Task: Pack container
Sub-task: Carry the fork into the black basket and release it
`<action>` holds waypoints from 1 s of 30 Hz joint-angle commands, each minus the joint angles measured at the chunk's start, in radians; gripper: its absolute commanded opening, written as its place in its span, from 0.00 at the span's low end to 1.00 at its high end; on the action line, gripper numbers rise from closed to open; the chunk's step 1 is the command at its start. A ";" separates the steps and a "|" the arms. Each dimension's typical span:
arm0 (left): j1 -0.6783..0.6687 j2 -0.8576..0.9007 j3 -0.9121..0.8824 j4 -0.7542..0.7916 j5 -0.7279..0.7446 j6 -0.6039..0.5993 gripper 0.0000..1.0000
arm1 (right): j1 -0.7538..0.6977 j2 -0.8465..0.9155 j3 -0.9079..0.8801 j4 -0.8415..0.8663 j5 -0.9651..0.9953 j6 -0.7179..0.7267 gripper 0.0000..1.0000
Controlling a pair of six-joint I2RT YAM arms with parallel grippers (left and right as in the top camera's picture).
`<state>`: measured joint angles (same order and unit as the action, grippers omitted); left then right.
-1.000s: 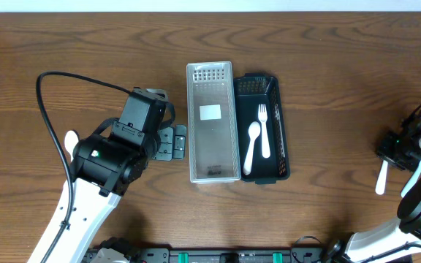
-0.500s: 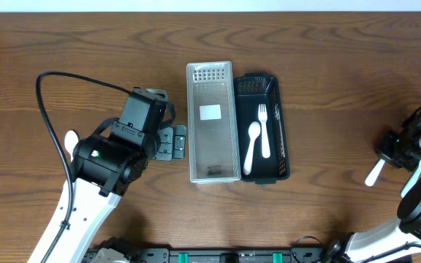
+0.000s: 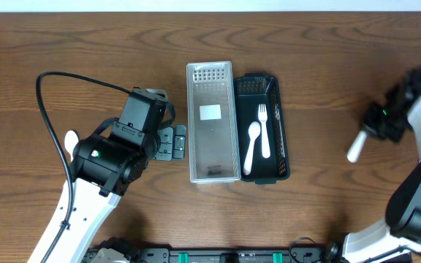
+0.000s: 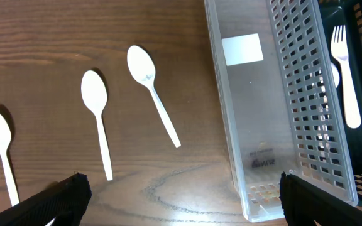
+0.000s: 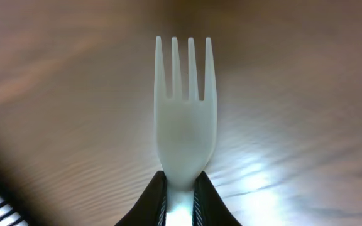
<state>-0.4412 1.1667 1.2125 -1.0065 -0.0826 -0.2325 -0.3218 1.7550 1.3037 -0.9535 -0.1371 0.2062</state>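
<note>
A clear plastic bin [image 3: 213,124] stands mid-table beside a black slotted bin [image 3: 278,128] that holds a white fork [image 3: 263,128] and a white spoon [image 3: 252,142]. My right gripper [image 3: 375,126] at the far right is shut on a white fork [image 3: 357,146]; the right wrist view shows its tines [image 5: 185,100] pointing away from the closed jaws [image 5: 181,188]. My left gripper [image 3: 172,142] is open just left of the clear bin [image 4: 263,107]. Three white spoons [image 4: 96,100] lie on the wood below it in the left wrist view.
The black bin's edge with the fork [image 4: 344,69] shows at the right of the left wrist view. A black cable [image 3: 57,95] loops over the table at the left. The left arm's body [image 3: 115,157] covers most of the spoons from overhead.
My right gripper has lifted the white fork and carried it up and to the left, toward the bins. The left arm has not moved.
</note>
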 commanded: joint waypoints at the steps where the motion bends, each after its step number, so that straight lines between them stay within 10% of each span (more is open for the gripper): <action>1: 0.004 0.002 -0.002 -0.003 -0.013 0.003 0.98 | 0.152 -0.108 0.106 -0.035 -0.029 0.027 0.01; 12: 0.004 0.002 -0.002 -0.003 -0.013 0.003 0.98 | 0.588 -0.101 0.204 -0.033 0.005 0.123 0.01; 23: 0.004 0.002 -0.002 -0.003 -0.013 0.003 0.98 | 0.702 0.135 0.198 -0.036 0.018 0.123 0.01; 30: 0.004 0.002 -0.002 -0.003 -0.013 0.003 0.98 | 0.702 0.178 0.198 -0.034 0.017 0.118 0.31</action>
<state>-0.4412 1.1667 1.2125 -1.0065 -0.0826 -0.2325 0.3729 1.9289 1.4994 -0.9897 -0.1268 0.3199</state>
